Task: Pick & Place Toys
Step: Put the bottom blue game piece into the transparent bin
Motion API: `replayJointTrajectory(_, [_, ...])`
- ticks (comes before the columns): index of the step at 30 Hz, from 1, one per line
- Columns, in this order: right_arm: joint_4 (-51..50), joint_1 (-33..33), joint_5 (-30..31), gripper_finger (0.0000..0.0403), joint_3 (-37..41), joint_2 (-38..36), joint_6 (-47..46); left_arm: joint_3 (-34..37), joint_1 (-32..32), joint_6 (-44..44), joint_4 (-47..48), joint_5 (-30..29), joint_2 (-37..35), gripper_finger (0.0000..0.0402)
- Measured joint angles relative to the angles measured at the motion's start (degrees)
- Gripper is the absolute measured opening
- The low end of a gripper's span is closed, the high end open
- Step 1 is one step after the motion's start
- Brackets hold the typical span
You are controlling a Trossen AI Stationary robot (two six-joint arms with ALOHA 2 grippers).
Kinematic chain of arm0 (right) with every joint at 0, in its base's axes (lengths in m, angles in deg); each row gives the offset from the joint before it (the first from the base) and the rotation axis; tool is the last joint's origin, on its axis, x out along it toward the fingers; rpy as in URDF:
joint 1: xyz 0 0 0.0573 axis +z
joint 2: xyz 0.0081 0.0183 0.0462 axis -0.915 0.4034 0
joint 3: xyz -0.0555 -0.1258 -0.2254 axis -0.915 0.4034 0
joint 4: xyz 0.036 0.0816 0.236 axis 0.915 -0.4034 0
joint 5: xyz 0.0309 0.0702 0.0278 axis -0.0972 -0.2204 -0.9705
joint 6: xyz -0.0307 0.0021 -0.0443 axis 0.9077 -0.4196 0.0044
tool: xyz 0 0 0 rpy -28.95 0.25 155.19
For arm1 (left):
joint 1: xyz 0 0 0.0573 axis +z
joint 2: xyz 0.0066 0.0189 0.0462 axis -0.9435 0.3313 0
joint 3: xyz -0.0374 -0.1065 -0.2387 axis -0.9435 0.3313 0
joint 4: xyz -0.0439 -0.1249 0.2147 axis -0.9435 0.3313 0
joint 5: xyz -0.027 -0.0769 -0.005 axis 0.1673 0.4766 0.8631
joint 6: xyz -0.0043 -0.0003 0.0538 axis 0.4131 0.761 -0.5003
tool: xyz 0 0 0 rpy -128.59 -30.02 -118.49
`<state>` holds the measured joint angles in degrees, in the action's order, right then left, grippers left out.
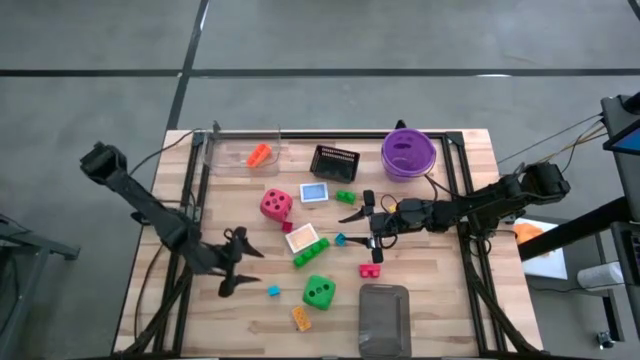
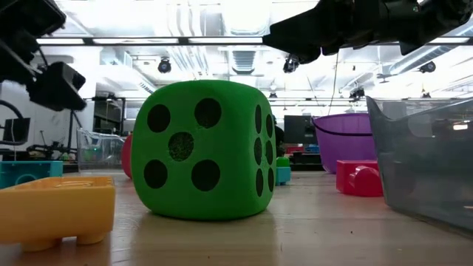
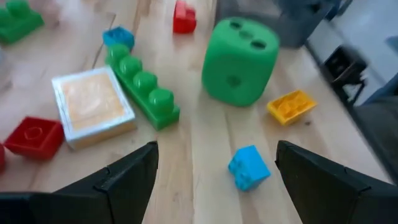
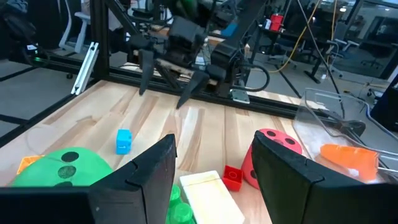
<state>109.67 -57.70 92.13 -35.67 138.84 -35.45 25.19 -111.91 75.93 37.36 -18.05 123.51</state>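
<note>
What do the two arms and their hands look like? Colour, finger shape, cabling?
Both arms are dark, near black, built of jointed segments. The left hand has two slim black fingers tapering to points; in its wrist view the fingers look flat and wedge-shaped. The right hand matches it, and a black cable loops beside that arm. No markings are visible.

You have the green die (image 1: 319, 292) sitting flat near the counter's front, a small blue brick (image 1: 273, 291) to its left and a yellow brick (image 1: 301, 318) just in front. The red die (image 1: 276, 205) rests mid-counter, a long green brick (image 1: 310, 252) beside a flat card (image 1: 301, 238).
</note>
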Motion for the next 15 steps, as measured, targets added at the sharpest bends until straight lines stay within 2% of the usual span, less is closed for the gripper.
replayJointTrajectory(5, [0.00, 0.00, 0.00, 0.0203, 0.02, 0.00, 0.00, -4.53, -0.02, 0.36, -0.09, 0.29, 10.36, 0.0329])
replayJointTrajectory(15, [-0.61, -0.02, 0.00, 0.0203, 0.04, 0.00, -0.20, -16.83, -0.10, -0.09, 0.17, 8.53, 28.10, 0.0329])
